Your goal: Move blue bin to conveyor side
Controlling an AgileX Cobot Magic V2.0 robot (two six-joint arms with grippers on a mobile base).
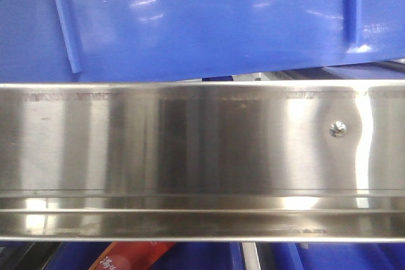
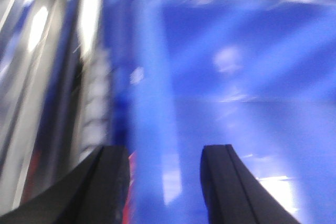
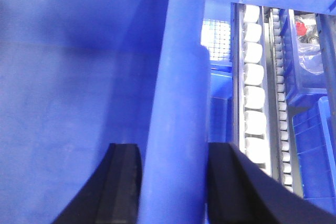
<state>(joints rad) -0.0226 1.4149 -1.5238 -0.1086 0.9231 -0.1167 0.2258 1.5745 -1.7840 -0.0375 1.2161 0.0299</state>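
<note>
The bin (image 1: 209,23) is just above the rail (image 1: 190,143), slightly tilted. Right claw (image 3: 173,150) clenches its rim (image 3: 176,77); left claw (image 2: 165,150) straddles the rim, grip unclear through blur. Level both sides and carry slowly.

Left end effector (image 2: 165,153), right end effector (image 3: 173,150): matte black fingers (image 3: 123,187), flat squared tips, raised edge seams.
</note>
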